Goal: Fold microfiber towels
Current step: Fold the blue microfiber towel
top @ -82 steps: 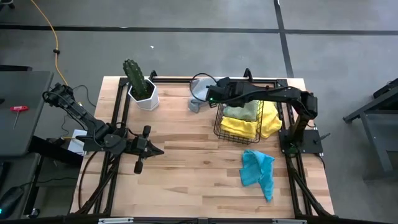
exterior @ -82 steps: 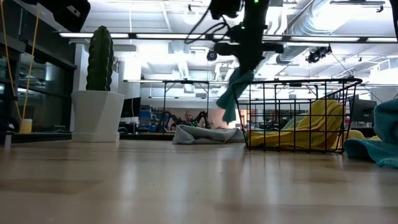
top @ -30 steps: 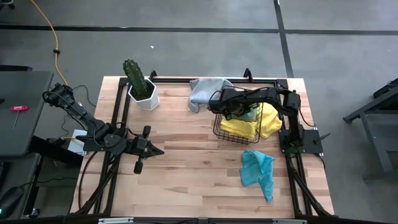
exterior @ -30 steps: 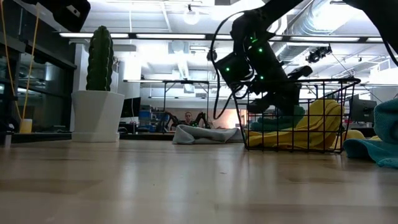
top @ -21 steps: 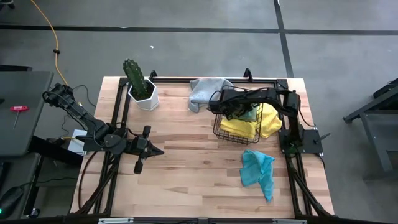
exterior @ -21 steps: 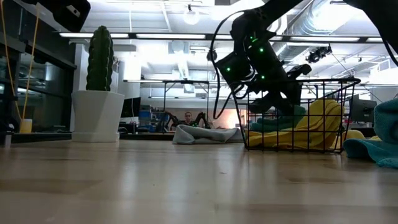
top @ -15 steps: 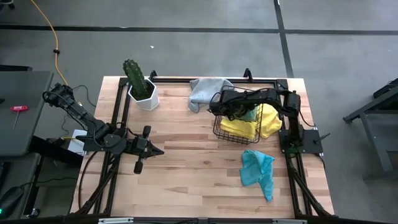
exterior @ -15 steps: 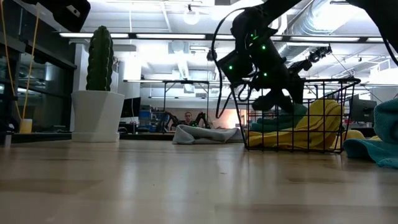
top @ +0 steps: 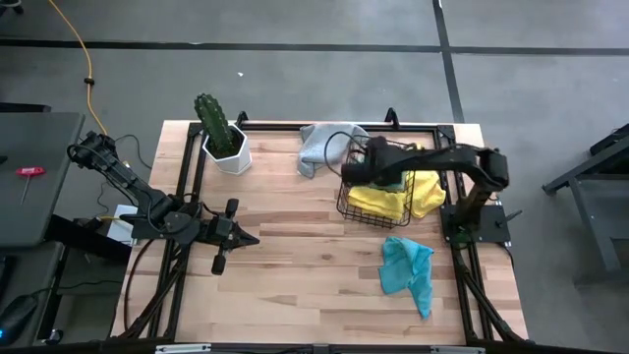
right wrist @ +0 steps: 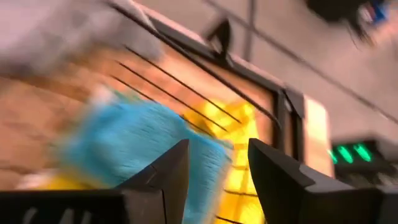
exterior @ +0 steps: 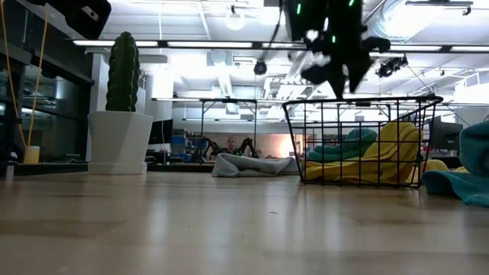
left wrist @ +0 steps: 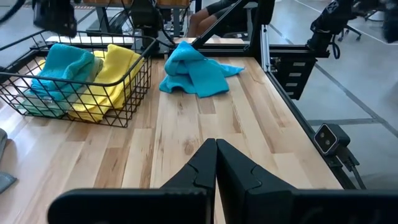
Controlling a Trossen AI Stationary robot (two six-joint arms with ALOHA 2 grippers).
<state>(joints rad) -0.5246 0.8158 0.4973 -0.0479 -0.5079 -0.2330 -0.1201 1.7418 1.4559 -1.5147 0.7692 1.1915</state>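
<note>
Risen clear of the wire basket (top: 378,192), the right gripper (exterior: 336,65) hangs above it, jaws spread and empty; the teal towel (exterior: 348,145) lies inside; left gripper (left wrist: 216,163) waits, jaws pressed together.

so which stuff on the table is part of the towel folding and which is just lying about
Part of the job:
- crumpled teal microfiber towel on the bare wood
- grey towel behind the basket
- yellow towels and teal towel in the basket
- right tool, open above the basket
- black wire basket

Just lying about:
- green cactus in a white pot
- left tool, shut, waiting
</note>
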